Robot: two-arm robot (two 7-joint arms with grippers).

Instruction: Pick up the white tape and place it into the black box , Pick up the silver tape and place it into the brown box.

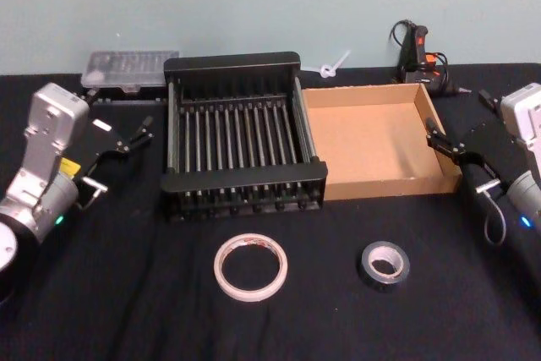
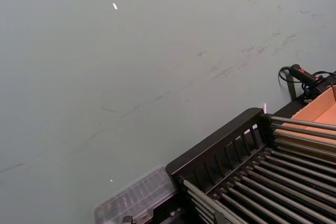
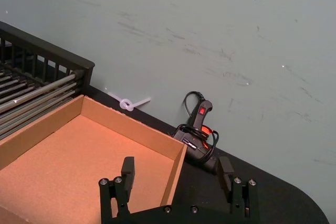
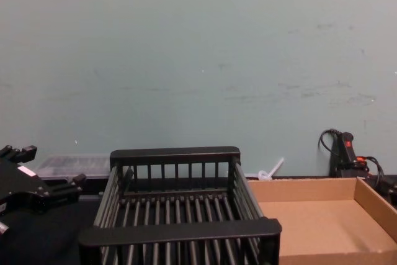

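Note:
The white tape (image 1: 250, 266) lies flat on the black cloth in front of the black box (image 1: 232, 62), a slatted crate with nothing in it. To the right of the white tape lies the smaller silver tape (image 1: 385, 265), in front of the brown box (image 1: 372, 137), which holds nothing. My left gripper (image 1: 135, 133) hangs open to the left of the crate, seen in the chest view as the left gripper (image 4: 46, 166). My right gripper (image 1: 445, 143) stands open over the tray's right wall; the right gripper (image 3: 177, 171) holds nothing. Both tapes lie well in front of the grippers.
A black glue gun (image 1: 418, 52) with a cord sits at the back right by the wall. A clear plastic case (image 1: 127, 69) lies behind the crate's left corner, and a white zip tie (image 1: 331, 65) lies behind the tray. The green wall stands close behind the table.

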